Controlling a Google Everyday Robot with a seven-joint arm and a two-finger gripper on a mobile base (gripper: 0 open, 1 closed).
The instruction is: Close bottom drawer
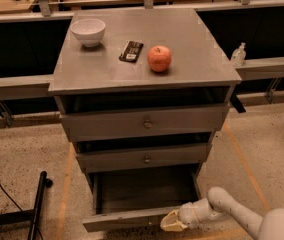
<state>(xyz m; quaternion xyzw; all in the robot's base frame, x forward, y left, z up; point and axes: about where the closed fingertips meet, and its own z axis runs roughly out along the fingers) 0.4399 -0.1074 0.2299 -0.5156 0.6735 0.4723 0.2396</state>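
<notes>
I see the grey cabinet (197,44) in the middle of the frame. It has three drawers. The bottom drawer (117,220) is at the lower middle of the frame, and it is pulled far out. I can look down into its dark inside. Its thin front panel sits near the bottom edge of the frame.

My gripper (171,221) is at the lower right of the frame, at the end of the white arm (232,214) that comes in from the bottom right corner. The gripper is right up against the front panel of the bottom drawer, a bit right of its middle. I cannot tell if the gripper is spread or pressed together.

The middle drawer (144,158) and the top drawer (144,123) each stick out a little.

On top of the cabinet there is a white bowl (88,31) at the upper left. A red apple (159,58) sits more to the right. A flat dark packet (131,51) lies between them, just beside the apple.
</notes>
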